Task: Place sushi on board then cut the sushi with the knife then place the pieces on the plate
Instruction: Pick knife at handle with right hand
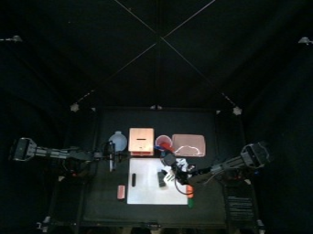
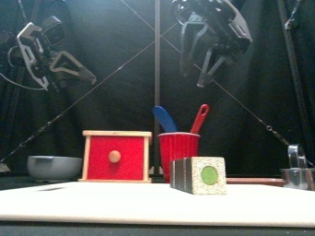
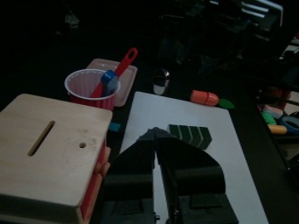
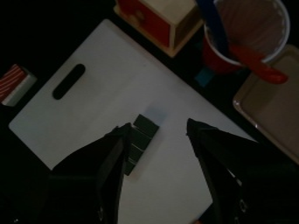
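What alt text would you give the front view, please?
A sushi roll stands on the white board, with the right gripper hanging above it. Behind are a red cup holding a blue knife and a red knife, a wooden box and a bowl.

From where I stand, the front view has a pale wooden box with a red drawer front (image 2: 117, 157) left of centre, a blue-grey bowl (image 2: 54, 167) low at the left edge and a red cup (image 2: 179, 152) just right of the box. A metal cutter (image 2: 297, 175) peeks in at the lower right edge. In the top view, a small red-and-white toy (image 1: 121, 190) lies lower left of centre.
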{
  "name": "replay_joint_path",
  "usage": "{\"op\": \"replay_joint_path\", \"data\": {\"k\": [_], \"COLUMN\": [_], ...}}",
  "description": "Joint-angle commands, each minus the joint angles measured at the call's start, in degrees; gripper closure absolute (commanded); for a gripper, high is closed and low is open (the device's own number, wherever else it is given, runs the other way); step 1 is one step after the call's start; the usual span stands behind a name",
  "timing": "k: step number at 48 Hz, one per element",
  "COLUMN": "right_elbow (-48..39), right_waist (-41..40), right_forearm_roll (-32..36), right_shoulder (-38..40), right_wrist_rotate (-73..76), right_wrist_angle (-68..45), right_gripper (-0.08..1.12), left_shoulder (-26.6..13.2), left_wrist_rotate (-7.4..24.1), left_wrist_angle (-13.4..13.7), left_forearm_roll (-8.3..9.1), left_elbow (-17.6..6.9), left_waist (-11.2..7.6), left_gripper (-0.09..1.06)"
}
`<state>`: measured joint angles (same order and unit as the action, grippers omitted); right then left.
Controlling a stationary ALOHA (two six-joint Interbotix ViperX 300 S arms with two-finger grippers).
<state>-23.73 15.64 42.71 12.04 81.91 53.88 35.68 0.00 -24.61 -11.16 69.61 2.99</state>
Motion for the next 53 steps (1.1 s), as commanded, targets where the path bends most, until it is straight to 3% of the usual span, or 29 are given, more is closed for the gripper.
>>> {"op": "replay_joint_path", "data": {"k": [1, 9, 21, 27, 39, 53], "right_elbow": [-1.6, -6.1, -9.0, -8.7, -6.2, -0.6], "right_waist": [-2.9, -7.1, -14.1, -16.0, -20.8, -22.9], "right_forearm_roll": [0.7, 0.5, -2.6, -4.0, -16.8, -24.8], "right_shoulder": [6.4, 11.4, 13.4, 13.5, 12.8, 6.5], "right_wrist_rotate": [-1.5, -8.8, -20.0, -28.5, -45.9, -61.7], "right_wrist_angle": [-3.0, -9.4, -15.6, -15.1, -13.7, -8.7], "right_gripper": [0.18, 0.18, 0.18, 0.18, 0.18, 0.18], "left_shoulder": [0.0, 0.0, 0.0, 0.0, 0.0, 0.0], "left_wrist_rotate": [0.0, 0.0, 0.0, 0.0, 0.0, 0.0], "left_wrist_angle": [-0.3, -0.3, -0.3, -0.3, -0.3, -0.3], "left_forearm_roll": [-0.09, -0.18, -2.46, -2.72, -2.81, -2.81], "left_elbow": [-1.0, -1.1, -1.2, -1.1, -1.1, -1.1], "left_waist": [0.53, 0.88, 0.97, 0.88, 1.05, 1.23], "left_gripper": [0.57, 0.57, 0.57, 0.57, 0.57, 0.57]}}
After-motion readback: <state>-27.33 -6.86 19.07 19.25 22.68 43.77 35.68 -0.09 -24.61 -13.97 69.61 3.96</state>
